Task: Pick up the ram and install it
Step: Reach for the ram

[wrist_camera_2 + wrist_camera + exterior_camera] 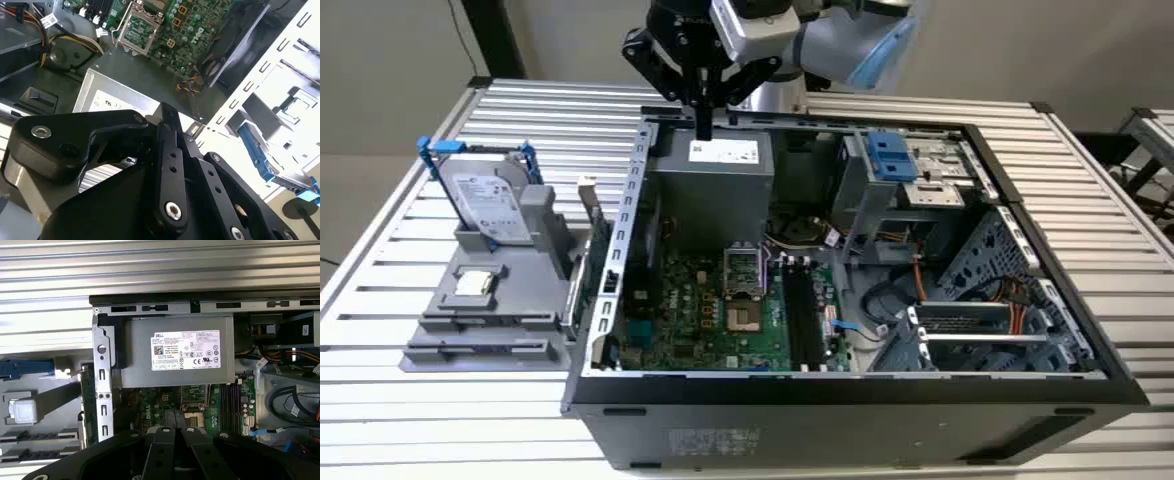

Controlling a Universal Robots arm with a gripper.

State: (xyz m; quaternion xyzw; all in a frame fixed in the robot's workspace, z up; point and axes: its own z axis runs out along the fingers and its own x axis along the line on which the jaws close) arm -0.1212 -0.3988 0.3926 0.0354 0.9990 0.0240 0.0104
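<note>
Tapering to one slim tip, the fingers (704, 118) look pressed together with nothing between them, so the gripper (704, 130) is empty. It hangs pointing down above the power supply (714, 180), near the rear edge of the open case (620, 250); in the first wrist view the gripper (175, 437) looks straight down on that power supply (175, 350). The ram (595, 240) appears to stand on edge in the long, low slotted holders of the grey fixture outside the case wall, on the exterior view's left, in front of the hard drive (494, 205); in the first wrist view those holders are at the lower left. The slots (803, 310) on the motherboard (707, 315) hold no stick. I judge the task to be at its start, in the approach to the pick-up. A grasp would call for the fingers spread and lined up across the stick's thin upper edge, clear of the expansion card between it and the case wall.
</note>
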